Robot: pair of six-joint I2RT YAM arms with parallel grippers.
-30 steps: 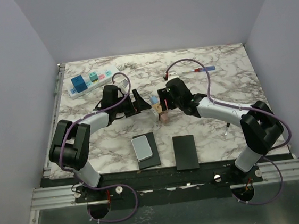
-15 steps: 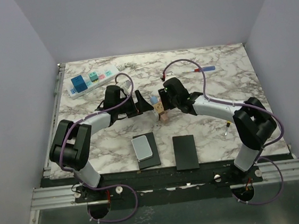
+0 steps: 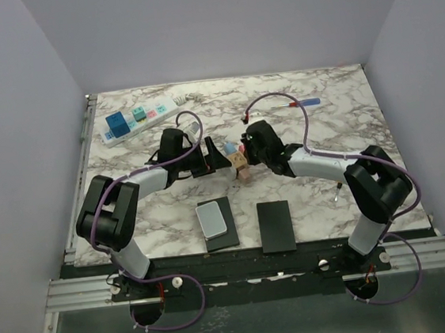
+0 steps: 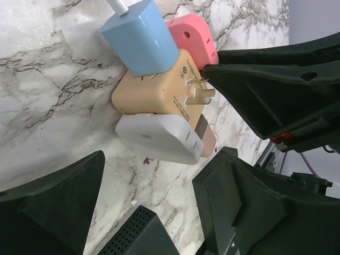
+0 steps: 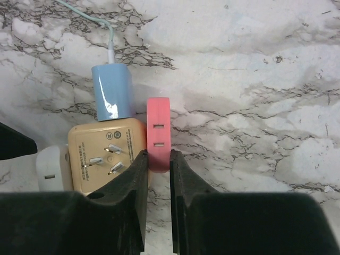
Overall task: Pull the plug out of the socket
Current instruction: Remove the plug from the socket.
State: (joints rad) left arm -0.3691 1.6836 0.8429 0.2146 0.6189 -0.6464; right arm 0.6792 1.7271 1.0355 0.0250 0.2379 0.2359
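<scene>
A tan cube adapter (image 5: pixel 106 154) lies on the marble with its prongs facing up. A blue plug (image 5: pixel 112 99) with a pale cord, a white plug (image 5: pixel 50 167) and a pink plug (image 5: pixel 158 133) are pushed into its sides. My right gripper (image 5: pixel 158 155) is shut on the pink plug's near end. My left gripper (image 4: pixel 159 178) is open just short of the white plug (image 4: pixel 156 138), touching nothing. From above, both grippers meet at this cluster (image 3: pixel 240 163). The long white socket strip (image 3: pixel 139 117) lies at the back left, away from both.
Near the front edge lie a dark pad carrying a grey box (image 3: pixel 216 223) and a black pad (image 3: pixel 276 226). A red and blue tool (image 3: pixel 299 103) rests at the back right. A bundled pale cord sits beside the strip.
My right gripper has closed from open onto the pink plug. The left arm has slid right, closer to the adapter cluster, with its jaws still open.
</scene>
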